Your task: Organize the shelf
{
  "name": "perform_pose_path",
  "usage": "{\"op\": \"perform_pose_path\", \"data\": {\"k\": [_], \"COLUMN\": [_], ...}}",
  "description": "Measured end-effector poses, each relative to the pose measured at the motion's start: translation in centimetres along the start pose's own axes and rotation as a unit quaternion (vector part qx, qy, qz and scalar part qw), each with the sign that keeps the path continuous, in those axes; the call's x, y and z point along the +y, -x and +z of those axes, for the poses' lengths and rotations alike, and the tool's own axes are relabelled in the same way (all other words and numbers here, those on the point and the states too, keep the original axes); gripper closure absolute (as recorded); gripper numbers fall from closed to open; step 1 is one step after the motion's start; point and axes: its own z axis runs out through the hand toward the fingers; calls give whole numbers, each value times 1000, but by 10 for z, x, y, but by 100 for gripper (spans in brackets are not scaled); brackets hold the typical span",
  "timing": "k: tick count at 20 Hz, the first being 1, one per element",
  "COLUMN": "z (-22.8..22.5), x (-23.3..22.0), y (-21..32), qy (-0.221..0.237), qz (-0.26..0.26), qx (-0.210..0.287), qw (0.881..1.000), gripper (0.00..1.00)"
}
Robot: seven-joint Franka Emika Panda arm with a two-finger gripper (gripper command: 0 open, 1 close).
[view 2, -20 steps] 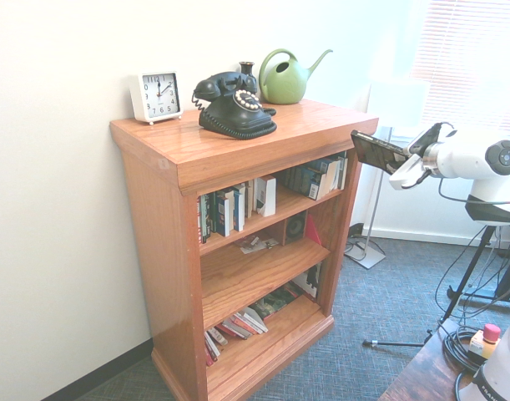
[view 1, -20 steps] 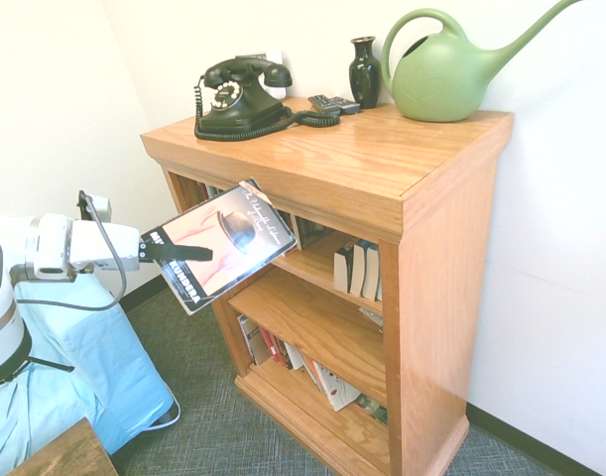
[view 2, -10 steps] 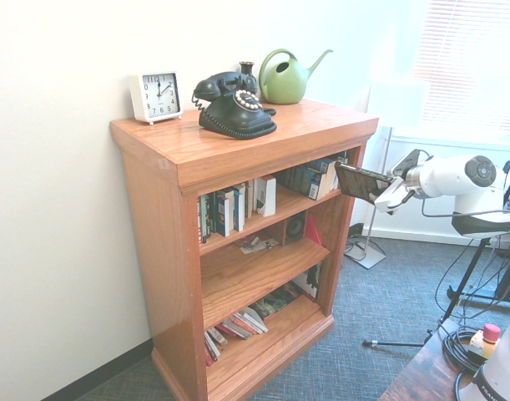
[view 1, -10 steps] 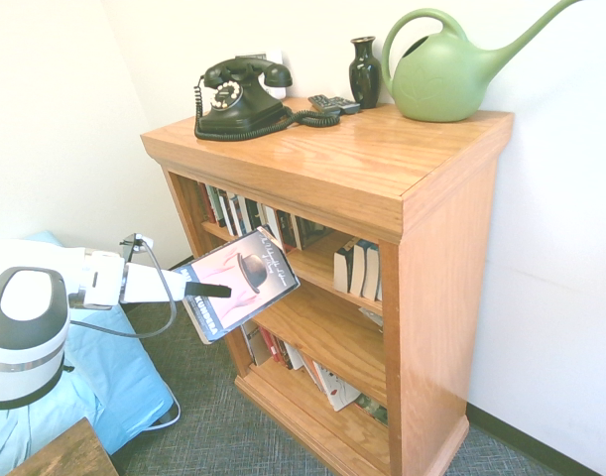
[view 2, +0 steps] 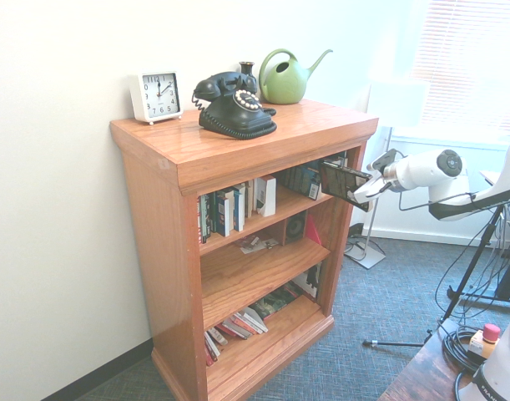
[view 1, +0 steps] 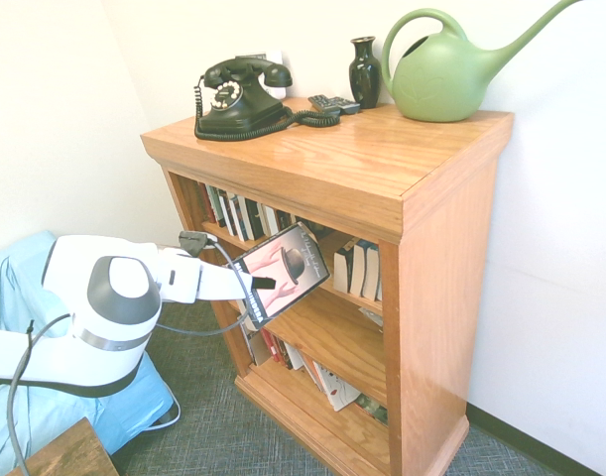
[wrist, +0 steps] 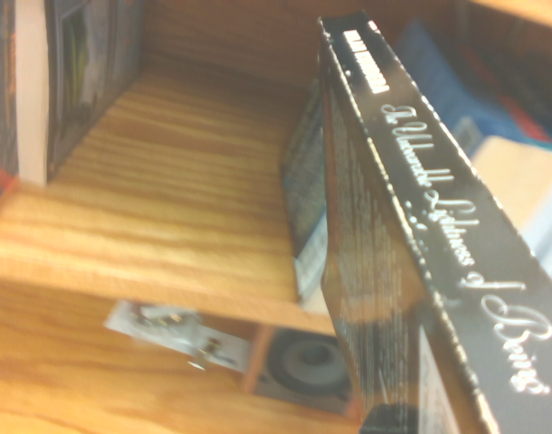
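- Bookcase (view 1: 382, 169) of orange-brown grained wood stands against a white wall in the first exterior view, with a thick overhanging top and solid side panels. On top sit one black dial telephone (view 1: 238, 94) with a coiled cord, one small dark glossy vase (view 1: 364, 71) and one green plastic watering can (view 1: 446, 74) with a long spout. One white arm comes in from the picture's left; its claw (view 1: 266, 284) is clamped shut on one paperback book (view 1: 280, 274), whose tilted pink cover shows a black bowler hat, just in front of the upper shelf opening.
- Second exterior view: same bookcase (view 2: 238, 150), three inner shelves visible. One square white clock (view 2: 156, 95) stands on top beside the telephone (view 2: 234, 104). Upright books fill parts of the upper shelf, and others lie slanted on the bottom one. The claw (view 2: 361, 185) holds the book (view 2: 343, 184) near the right side panel.
- Wrist view: the book's (wrist: 411, 271) black spine carries silver script lettering. Behind it lies a bare stretch of grained wooden shelf board (wrist: 167, 199), with one round dark object below, blurred.
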Motion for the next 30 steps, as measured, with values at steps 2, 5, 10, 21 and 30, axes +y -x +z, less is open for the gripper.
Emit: {"op": "perform_pose_path", "data": {"k": [2, 5, 10, 21, 30], "z": [11, 19, 39, 99, 145], "x": [-1, -1, 12, 24, 6], "y": [0, -2, -1, -9, -33], "qy": [-16, -33, -44, -68, -68], "qz": [9, 29, 72, 120, 152], "qx": [-12, -18, -31, -43, -45], "qw": [1000, 999, 996, 989, 985], "gripper": [100, 100, 100, 100, 100]}}
